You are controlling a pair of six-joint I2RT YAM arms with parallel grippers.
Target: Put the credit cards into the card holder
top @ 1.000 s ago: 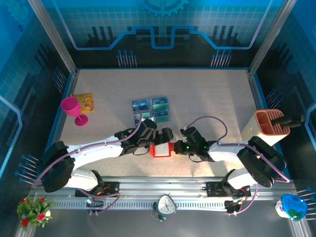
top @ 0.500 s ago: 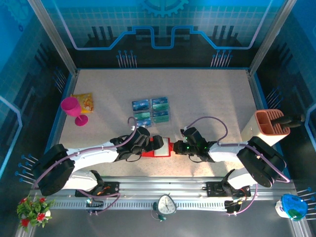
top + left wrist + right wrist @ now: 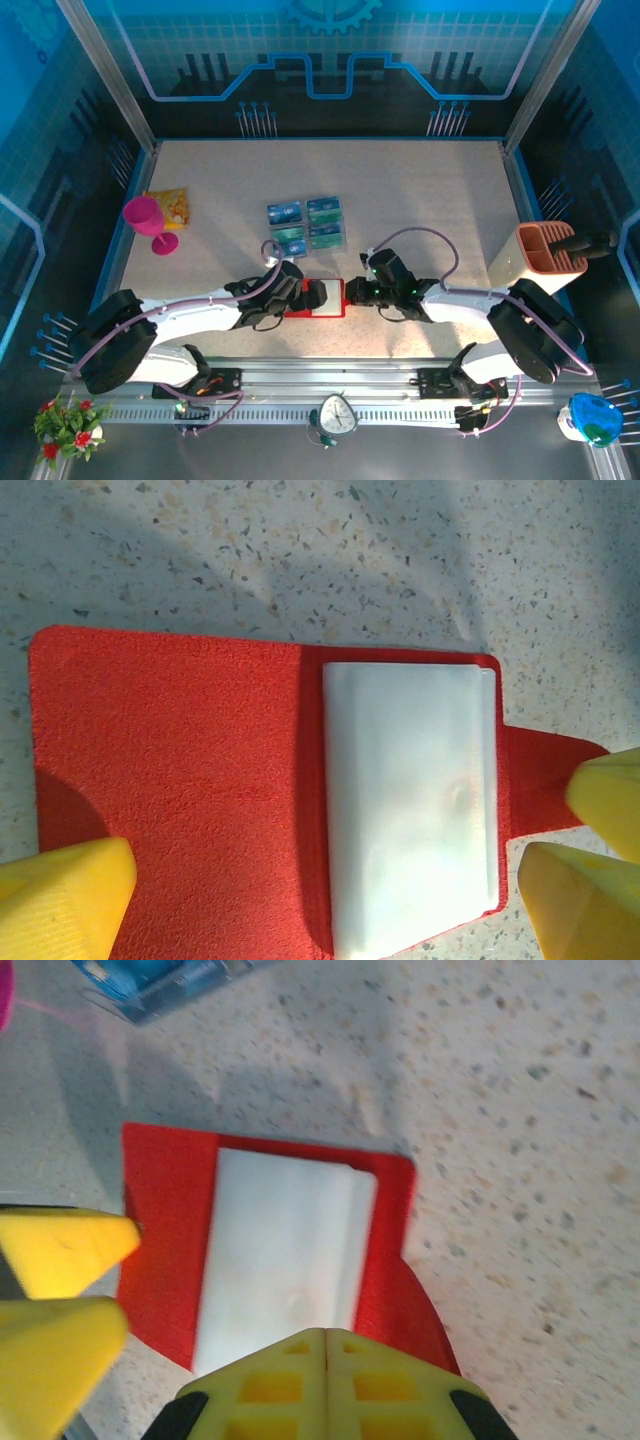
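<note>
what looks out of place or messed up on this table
Nothing stands out. The card holder lies opened flat with its clear sleeve facing up, the credit cards sit in a tidy block beyond it, and the pink goblet stands upright.

Fig. Count of items on the desk (image 3: 430, 190)
Four credit cards (image 3: 307, 223) in two rows of two; one red card holder (image 3: 170, 780) with one clear pocket panel (image 3: 410, 800) and one closing tab (image 3: 535, 775); one pink goblet (image 3: 148, 220); one yellow-orange packet (image 3: 170, 204); one orange-brown slotted organizer (image 3: 545, 250); two robot arms bearing two hands, the left hand (image 3: 312, 296) and the right hand (image 3: 355, 292); below the desk's near edge, one small clock (image 3: 337, 413) and one bunch of red flowers (image 3: 65, 425)
</note>
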